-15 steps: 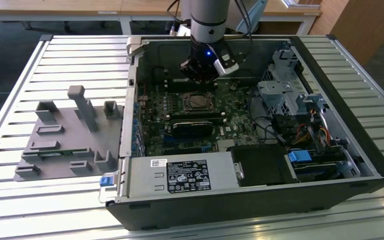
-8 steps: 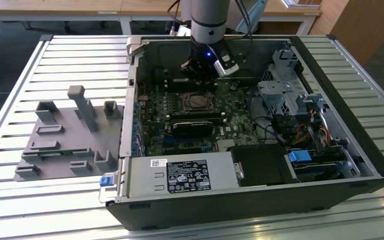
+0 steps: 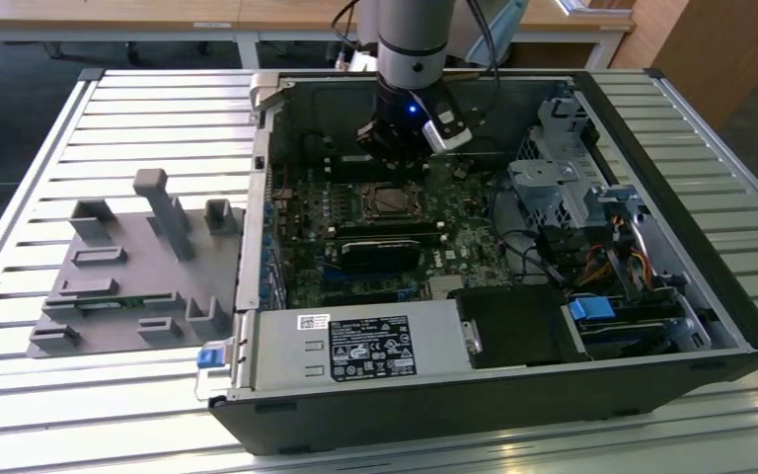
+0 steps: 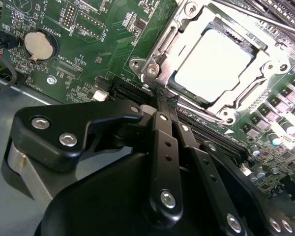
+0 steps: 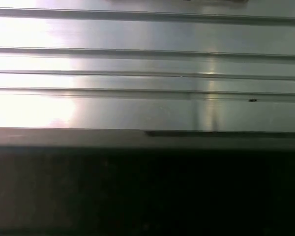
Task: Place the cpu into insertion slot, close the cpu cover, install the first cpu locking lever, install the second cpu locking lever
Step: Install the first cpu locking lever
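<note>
CPU (image 4: 214,66), as you can see in the second wrist view, sits in the insertion slot (image 4: 246,46) with the cpu cover (image 4: 179,37) closed around its pale top. Your gripper (image 4: 162,101) has its fingers (image 4: 166,142) drawn together, their tips at the socket's corner beside a thin locking lever (image 4: 199,110). In the exterior view, the gripper (image 3: 399,148) hangs inside the open computer case (image 3: 485,395) on the slatted counter (image 3: 115,109).

Daylight glares off the slatted table (image 3: 115,109) and cpu (image 4: 214,64); the first wrist view is blurred, half dark.
</note>
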Robot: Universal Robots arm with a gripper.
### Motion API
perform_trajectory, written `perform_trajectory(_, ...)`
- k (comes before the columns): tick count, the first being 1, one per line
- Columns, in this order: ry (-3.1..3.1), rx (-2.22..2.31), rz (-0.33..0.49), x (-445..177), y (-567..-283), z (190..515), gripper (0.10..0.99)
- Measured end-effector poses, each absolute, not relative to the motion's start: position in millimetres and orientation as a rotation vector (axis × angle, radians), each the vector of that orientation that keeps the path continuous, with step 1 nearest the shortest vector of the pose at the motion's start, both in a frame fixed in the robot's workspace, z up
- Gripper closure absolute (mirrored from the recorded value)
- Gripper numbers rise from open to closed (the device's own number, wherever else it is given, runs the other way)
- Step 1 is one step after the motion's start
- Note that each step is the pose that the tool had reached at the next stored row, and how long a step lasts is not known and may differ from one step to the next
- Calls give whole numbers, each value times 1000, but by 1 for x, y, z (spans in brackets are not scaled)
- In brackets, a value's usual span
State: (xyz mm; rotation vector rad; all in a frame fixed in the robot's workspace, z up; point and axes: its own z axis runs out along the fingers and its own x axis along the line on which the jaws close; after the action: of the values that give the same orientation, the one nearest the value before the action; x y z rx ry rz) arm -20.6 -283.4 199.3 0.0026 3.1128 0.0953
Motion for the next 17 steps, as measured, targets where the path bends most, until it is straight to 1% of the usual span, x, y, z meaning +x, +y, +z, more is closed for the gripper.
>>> perform_trajectory(13,3113,2,93,-20,-283,201,969)
perform_trajectory(17,3113,2,72,-20,-283,200,969)
